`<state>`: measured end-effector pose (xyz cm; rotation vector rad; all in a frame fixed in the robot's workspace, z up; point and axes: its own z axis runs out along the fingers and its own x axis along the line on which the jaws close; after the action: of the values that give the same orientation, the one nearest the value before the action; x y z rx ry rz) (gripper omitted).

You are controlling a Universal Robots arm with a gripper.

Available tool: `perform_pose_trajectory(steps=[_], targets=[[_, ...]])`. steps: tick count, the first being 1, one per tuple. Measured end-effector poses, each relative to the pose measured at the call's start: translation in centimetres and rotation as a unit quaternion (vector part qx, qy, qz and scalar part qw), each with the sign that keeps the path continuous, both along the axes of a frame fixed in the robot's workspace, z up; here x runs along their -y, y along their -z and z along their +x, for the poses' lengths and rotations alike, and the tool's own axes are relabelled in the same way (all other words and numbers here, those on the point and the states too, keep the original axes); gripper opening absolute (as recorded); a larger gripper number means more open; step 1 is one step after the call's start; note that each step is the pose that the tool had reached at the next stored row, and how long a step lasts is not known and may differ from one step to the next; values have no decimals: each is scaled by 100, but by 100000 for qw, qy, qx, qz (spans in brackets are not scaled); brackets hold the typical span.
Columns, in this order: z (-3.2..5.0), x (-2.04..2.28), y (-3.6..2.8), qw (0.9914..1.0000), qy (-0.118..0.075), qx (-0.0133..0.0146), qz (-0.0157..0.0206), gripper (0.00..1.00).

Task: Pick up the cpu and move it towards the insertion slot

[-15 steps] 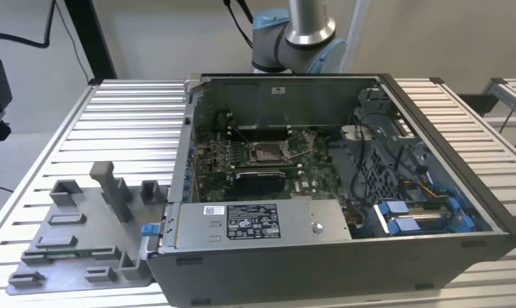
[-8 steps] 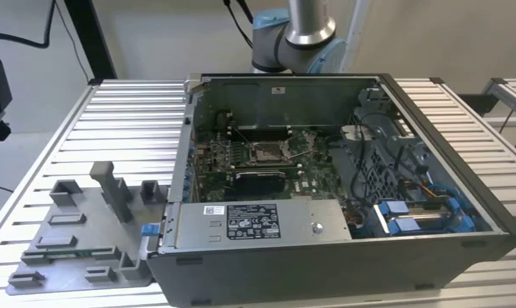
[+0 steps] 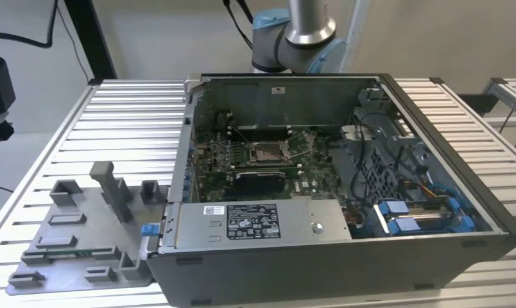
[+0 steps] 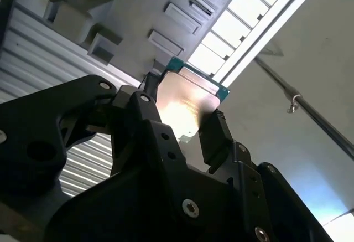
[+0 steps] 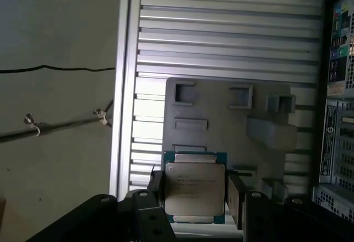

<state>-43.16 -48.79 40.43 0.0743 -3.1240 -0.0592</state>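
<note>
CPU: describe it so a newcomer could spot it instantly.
In the first wrist view, find the grey plastic fixture plate on the ribbed aluminium table. Nearer the camera, the black gripper clamps the cpu, a thin square silvery metal chip. Unlike the grey frames behind, it is shiny with a green rim.

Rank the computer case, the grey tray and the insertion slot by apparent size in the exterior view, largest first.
1. computer case
2. grey tray, clearly smaller
3. insertion slot, smallest by far, inside the case
</note>
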Motion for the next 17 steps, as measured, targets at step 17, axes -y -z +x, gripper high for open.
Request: perform_pose_trajectory(steps=[17], targets=[[420, -79, 0, 100000, 3, -1, -2, 0]])
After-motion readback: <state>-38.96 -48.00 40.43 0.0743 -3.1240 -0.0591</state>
